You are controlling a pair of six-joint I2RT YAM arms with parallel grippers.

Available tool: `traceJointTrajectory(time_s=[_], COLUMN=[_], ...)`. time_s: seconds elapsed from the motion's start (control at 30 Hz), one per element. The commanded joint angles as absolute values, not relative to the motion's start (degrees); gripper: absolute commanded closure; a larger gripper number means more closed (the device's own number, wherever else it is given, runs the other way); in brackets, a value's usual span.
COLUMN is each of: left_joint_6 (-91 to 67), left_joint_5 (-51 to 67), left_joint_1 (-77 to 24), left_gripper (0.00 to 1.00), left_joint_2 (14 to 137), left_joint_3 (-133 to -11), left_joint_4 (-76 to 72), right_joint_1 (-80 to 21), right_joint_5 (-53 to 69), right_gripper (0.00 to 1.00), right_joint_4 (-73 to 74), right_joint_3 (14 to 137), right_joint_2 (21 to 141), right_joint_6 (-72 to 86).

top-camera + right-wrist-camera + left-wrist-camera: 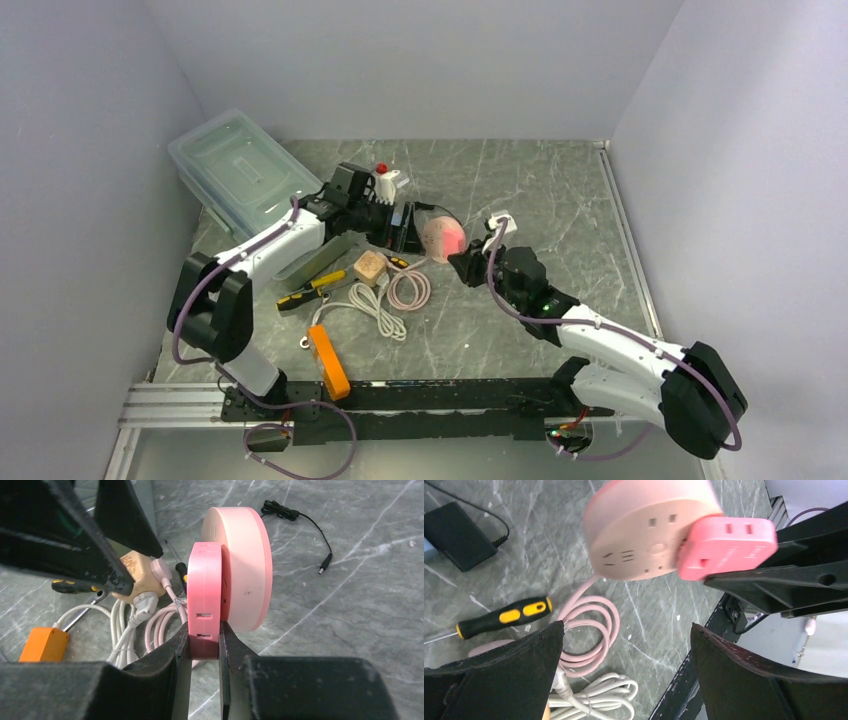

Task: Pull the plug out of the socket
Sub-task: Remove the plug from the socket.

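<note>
Table (560, 200): grey marbled top is carrying cables (380, 300).
Right gripper (204, 632): is pinching pink plug (205, 580) sitting against round socket (245, 565).
Left gripper (626, 630): is hanging spread wide near socket.

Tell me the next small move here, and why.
Probably advance the left tool and close it on the round socket. Its jaws stand wide open with nothing between them, while the right tool is clamped on the pink plug, which seems seated against the socket. Bracing the socket would let the right tool pull it free.

Red-pink plug (205, 600) (squarish) flat vs round pale-pink socket (247, 580), both on edge.
</note>
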State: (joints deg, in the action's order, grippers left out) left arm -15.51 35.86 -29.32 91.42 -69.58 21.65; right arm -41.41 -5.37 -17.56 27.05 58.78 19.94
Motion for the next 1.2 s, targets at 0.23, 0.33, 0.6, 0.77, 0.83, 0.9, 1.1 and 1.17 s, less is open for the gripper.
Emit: traceJointTrajectory(time_s=[0.23,0.33,0.6,0.77,0.83,0.9,1.1,1.17], left_joint_6=[-12.71,-11.37,-10.97,-9.26,-8.64,-9.09,-11.06,-12.67], left_joint_5=[57.93,60.51,64.78,64.10,63.02,61.67,49.06,46.16], left_joint_1=[-24.65,-24.70,-24.86,-26.34,-26.89,-27.39,-29.69,-30.58], left_gripper=[0.04,0.04,0.08,0.43,0.61,0.78,1.00,1.00], left_joint_2=[96.76,96.37,94.09,94.23,93.65,92.91,92.15,92.52], left_joint_3=[-70.31,-69.25,-67.48,-68.56,-68.53,-68.02,-66.96,-66.56], left_joint_4=[14.50,13.84,11.13,14.88,15.65,15.27,15.28,14.53], right_joint_1=[-41.31,-41.22,-41.22,-41.22,-41.22,-41.22,-41.31,-41.39], right_joint_5=[8.23,12.39,17.85,14.40,11.71,7.54,-2.62,-2.58], right_gripper=[1.00,1.00,1.00,1.00,1.00,1.00,1.00,0.93], right_joint_4=[-32.92,-33.43,-34.67,-32.58,-31.51,-29.51,-25.53,-25.78], right_joint_3=[19.73,19.56,20.52,21.14,21.54,22.21,24.35,24.70], right_joint_2=[45.60,44.40,46.42,47.35,48.36,49.77,55.49,57.35], right_joint_6=[17.29,18.04,19.60,18.67,18.47,18.27,18.77,18.85])
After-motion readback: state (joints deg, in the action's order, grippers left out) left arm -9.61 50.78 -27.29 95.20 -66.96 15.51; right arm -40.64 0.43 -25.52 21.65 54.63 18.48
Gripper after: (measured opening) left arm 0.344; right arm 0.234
